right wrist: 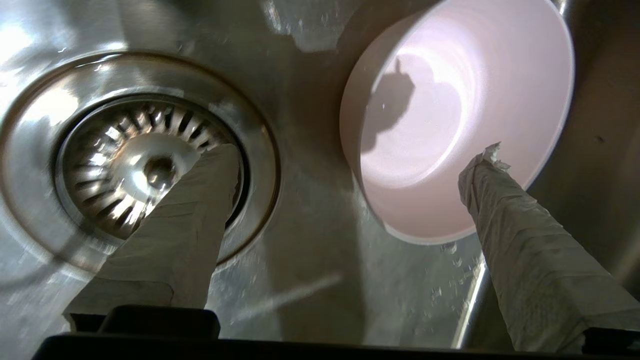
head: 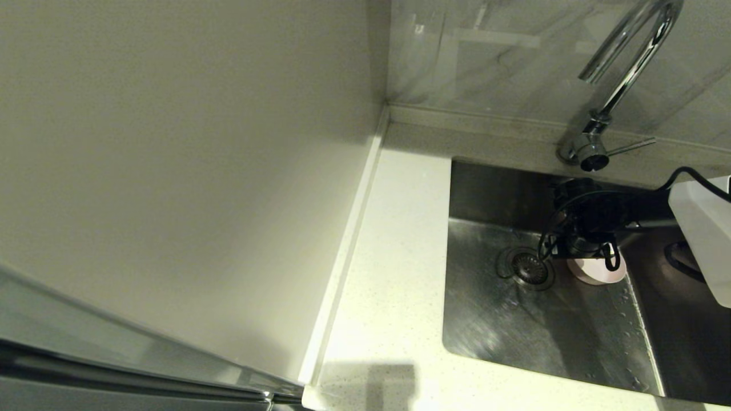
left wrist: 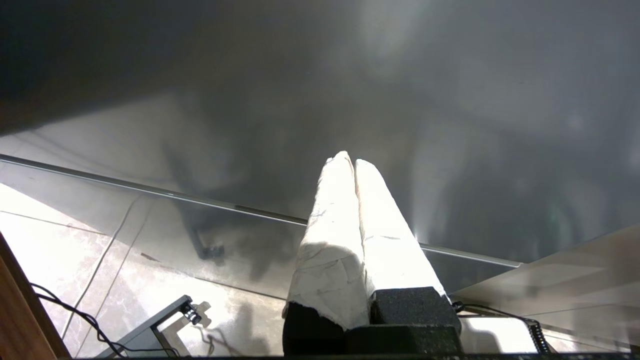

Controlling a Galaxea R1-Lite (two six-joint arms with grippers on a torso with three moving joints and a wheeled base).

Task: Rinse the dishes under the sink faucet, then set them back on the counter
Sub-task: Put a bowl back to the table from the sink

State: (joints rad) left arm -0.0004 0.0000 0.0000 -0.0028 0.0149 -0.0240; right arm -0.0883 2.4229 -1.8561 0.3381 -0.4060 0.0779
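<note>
Now, step: a pink bowl (right wrist: 452,115) is judged to be about to be picked up from the sink (head: 502,319) floor.
Right pincer (right wrist: 357,165): it is held low inside the sink, released, with its fingers (right wrist: 195,200) spread wide and nothing between them.
Bowl: it is seen upright on the sink floor, just beside the strainer (head: 528,267) and close to the right wall; drops of water are seen around it.
Key relation: the bowl is not centred in the open pincer. One finger is seen over the strainer, the other over the bowl's near rim, so the bowl lies off toward the second finger's side, away from the strainer. A round bowl has no long axis; a rim grip is judged likely, with one finger inside and one outside.
Nearer arm: the right one, by far.
Left pincer (left wrist: 354,162): it is clenched on nothing, parked away from the sink, and is not seen from the head.
Faucet (head: 619,85): it is set behind the sink; no stream is seen.
Counter (head: 388,274): it lies left of the sink; no dishes are seen on it.
Other bowls: none are in view.
Risk: the bowl may be pushed against the wall if the fingers close off-centre.
</note>
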